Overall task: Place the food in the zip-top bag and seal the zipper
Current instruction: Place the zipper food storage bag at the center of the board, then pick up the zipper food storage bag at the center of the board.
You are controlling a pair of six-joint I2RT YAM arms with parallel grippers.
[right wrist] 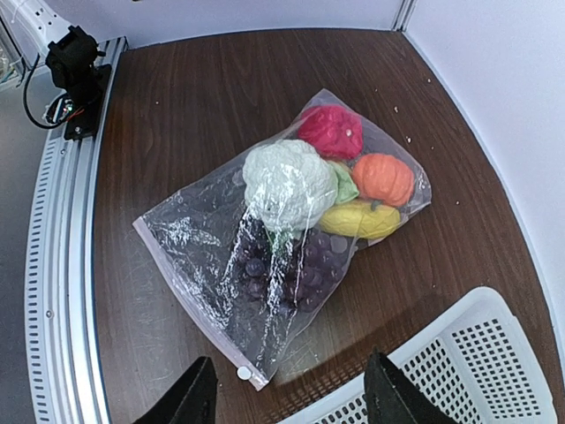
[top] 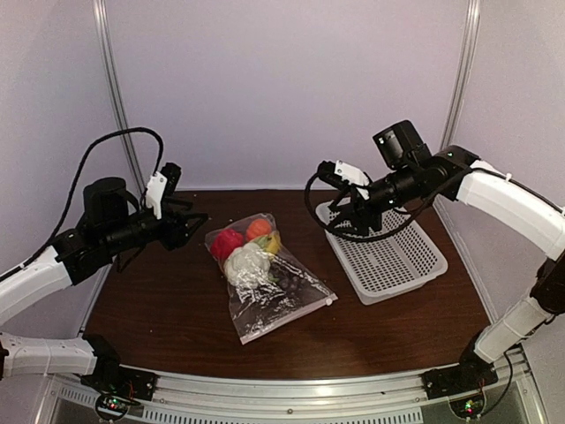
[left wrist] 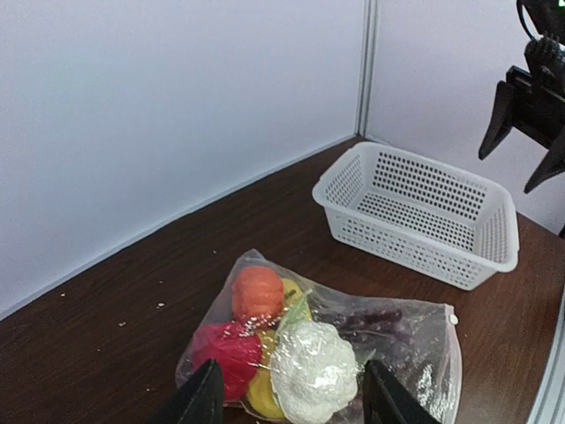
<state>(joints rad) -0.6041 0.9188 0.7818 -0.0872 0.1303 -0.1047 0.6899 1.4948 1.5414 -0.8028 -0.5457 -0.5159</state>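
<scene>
Left fingers (left wrist: 199, 402) and right fingers (right wrist: 199, 397) (both spread) flank the zip-top bag (right wrist: 190, 243) holding food (right wrist: 287, 181).

The bag (top: 265, 276) of food lies flat in the middle of the surface (top: 150, 309). Bare wood runs all round it: a wide stretch on the left, a band along the near edge, and a narrower lane between it and the white basket (top: 397, 261) on the right. The left tool (top: 194, 221) hangs left of the bag and the right tool (top: 346, 223) over the basket's far left corner, both raised, leaving the air over the bag unblocked.
</scene>
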